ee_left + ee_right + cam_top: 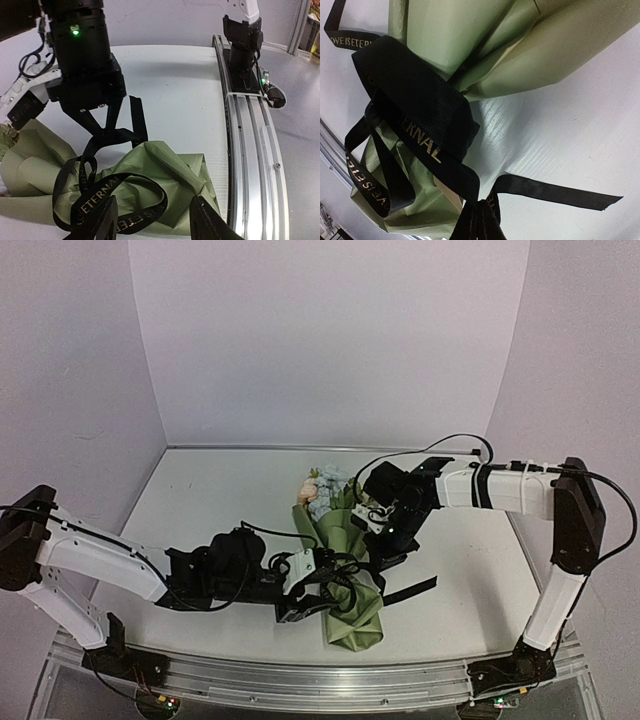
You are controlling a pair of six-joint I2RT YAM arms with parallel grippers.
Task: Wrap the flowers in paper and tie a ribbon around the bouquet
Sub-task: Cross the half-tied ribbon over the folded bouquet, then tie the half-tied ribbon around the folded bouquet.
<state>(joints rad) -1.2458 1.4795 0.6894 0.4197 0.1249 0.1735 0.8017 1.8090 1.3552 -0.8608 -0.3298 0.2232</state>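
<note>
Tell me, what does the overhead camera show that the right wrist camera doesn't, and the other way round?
Only the overhead view shows the peach and pale blue flowers poking out of the top of the wrap. Only the right wrist view is close enough to make out the gold lettering printed on the black ribbon. Both show the olive-green paper with the ribbon looped over it, and one loose ribbon end lying flat on the white table.
</note>
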